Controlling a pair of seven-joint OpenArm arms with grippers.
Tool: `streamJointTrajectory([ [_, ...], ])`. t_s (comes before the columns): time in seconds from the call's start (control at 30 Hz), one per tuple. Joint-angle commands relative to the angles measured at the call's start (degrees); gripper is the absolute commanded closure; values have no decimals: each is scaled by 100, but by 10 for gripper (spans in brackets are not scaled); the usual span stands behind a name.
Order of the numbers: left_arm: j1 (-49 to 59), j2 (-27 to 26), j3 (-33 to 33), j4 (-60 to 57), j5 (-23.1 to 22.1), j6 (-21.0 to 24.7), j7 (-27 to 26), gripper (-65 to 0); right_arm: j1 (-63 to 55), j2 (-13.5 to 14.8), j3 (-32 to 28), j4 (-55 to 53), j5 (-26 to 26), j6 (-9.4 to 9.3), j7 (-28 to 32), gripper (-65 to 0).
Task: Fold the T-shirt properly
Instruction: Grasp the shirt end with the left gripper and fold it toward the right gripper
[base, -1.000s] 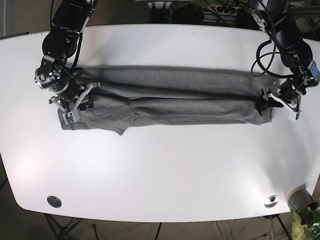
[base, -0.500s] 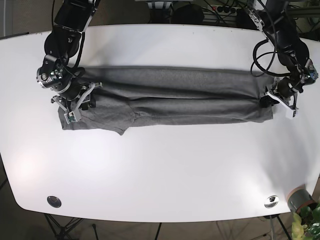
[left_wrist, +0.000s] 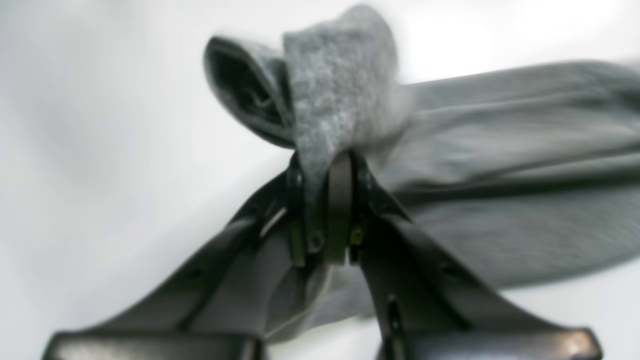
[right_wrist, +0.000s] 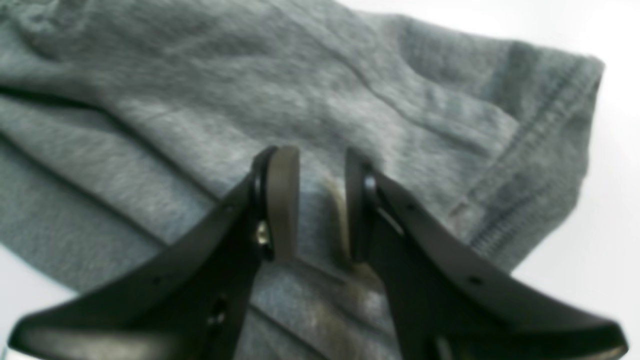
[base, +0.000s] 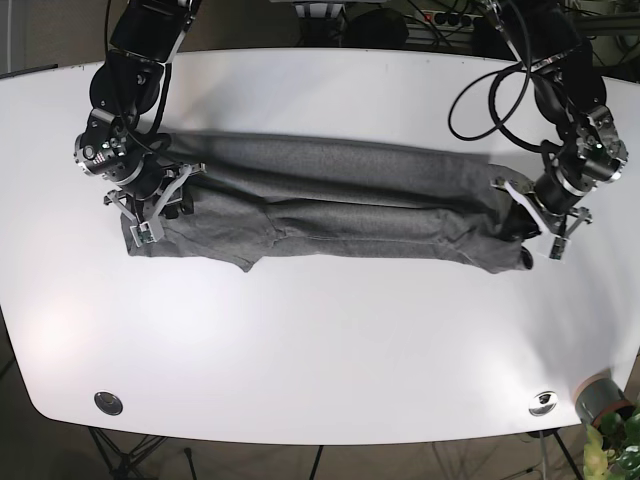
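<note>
**Grey T-shirt stretched between two tools on the white bench**

The grey T-shirt (base: 330, 205) is lying as a long folded band across the middle of the white bench (base: 320, 340), running from left to right. At the right end, the left tool (left_wrist: 325, 200) is pinching a bunched corner of the fabric, its two pads pressed together with cloth standing up in a loose fold above them. That end of the shirt is sitting rumpled and lifted a little, pulled in from the bench's right edge.

At the left end, the right tool (right_wrist: 312, 200) is standing over the hemmed sleeve area with its pads parted, a gap of grey cloth showing between them; its tips are resting on or just above the fabric, gripping nothing. The stitched hem is lying just right of it in the wrist view.
</note>
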Motion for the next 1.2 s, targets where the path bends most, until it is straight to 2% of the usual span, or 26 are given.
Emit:
streamJointTrajectory([
  [0.0,-10,195,236,493,-114,-21,93,-4,98,60,13,106,74,30,129,-144],
  [0.07,-1,458,473,660,-114,-21,216,-4,98,60,13,106,74,30,129,-144],
  [0.3,-36,1100,1291,625,-114,766,163,-4,98,51,13,106,74,30,129,-144],
  [0.4,-168,1258,1608,432,-114,1012,-30,-4,98,51,13,106,74,30,129,-144],
  [0.6,-273,1276,2153,-60,-114,1408,-267,-4,98,51,13,124,74,30,129,-144],
  [0.93,-432,1267,2434,-368,-106,1443,-267,-7,98,51,13,124,74,30,129,-144],
  [1.03,-432,1258,2451,-394,-106,1443,-267,-53,98,51,13,124,74,30,129,-144],
  [1.17,-440,1285,2548,-403,-53,1443,-267,-218,98,51,13,124,74,30,129,-144],
])
